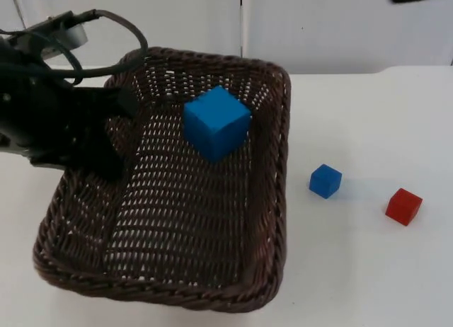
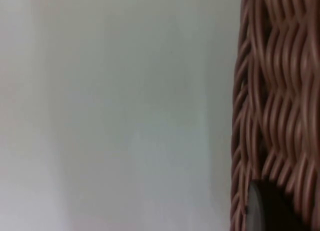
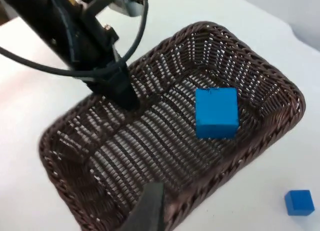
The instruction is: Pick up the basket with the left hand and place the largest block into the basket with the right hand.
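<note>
A dark brown wicker basket (image 1: 272, 221) takes up the left and middle of the table in the top view. My left gripper (image 1: 113, 132) is shut on its left rim, one finger inside the wall and one outside. The woven wall (image 2: 275, 91) stands right against that gripper's fingertip (image 2: 265, 211). The large blue block (image 1: 217, 122) lies inside the basket near its far right corner, tilted on the weave. The right wrist view shows the basket (image 3: 280, 86), the large blue block (image 3: 216, 112) and my left gripper (image 3: 122, 91) from above. My right gripper (image 3: 147, 211) hangs high to the right, clear of the basket.
A small blue block (image 1: 325, 180) and a red block (image 1: 403, 206) lie on the white table to the right of the basket. The small blue block (image 3: 300, 202) sits just outside the basket's wall. The grey partition wall stands behind the table.
</note>
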Tool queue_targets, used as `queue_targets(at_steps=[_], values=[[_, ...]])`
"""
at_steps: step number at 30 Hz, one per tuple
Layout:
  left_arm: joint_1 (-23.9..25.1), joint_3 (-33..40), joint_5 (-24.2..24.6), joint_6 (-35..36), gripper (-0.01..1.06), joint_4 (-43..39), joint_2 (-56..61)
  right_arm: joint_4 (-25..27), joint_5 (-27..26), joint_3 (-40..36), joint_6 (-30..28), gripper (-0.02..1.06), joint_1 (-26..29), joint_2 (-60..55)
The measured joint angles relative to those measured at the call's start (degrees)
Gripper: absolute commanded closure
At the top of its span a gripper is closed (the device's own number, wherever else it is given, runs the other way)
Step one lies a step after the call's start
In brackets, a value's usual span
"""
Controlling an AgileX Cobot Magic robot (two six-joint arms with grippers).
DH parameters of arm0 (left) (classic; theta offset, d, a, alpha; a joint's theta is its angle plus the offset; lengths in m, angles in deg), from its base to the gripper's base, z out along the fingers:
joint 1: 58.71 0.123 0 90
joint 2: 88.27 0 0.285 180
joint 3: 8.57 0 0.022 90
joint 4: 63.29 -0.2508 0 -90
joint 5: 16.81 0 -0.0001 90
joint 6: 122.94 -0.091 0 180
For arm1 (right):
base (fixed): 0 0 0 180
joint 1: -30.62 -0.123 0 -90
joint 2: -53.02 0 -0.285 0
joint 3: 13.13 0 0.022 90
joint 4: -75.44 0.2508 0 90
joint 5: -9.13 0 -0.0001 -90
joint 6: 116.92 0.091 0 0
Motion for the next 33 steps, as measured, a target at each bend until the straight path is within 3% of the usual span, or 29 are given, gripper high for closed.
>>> queue_targets(at_steps=[13, 26, 29, 33], values=[[0.0, -1.3, -3.9, -11.3, 1.05, 14.5, -14.5, 0.0, 1.3, 0.0, 0.2, 0.19, 0.0, 3.7], [0.0, -12.9, -2.4, -12.4, 1.04, 15.3, -25.1, 0.0, 2.9, 0.0, 0.2, 0.19, 0.0, 3.7], [0.0, -13.7, -2.5, -12.4, 0.95, 14.7, -25.1, 0.0, 2.9, 0.0, 0.2, 0.19, 0.0, 3.7], [0.0, -14.1, -2.5, -12.6, 0.66, 13.3, -25.2, 0.0, 2.9, 0.0, 0.2, 0.19, 0.0, 3.7]])
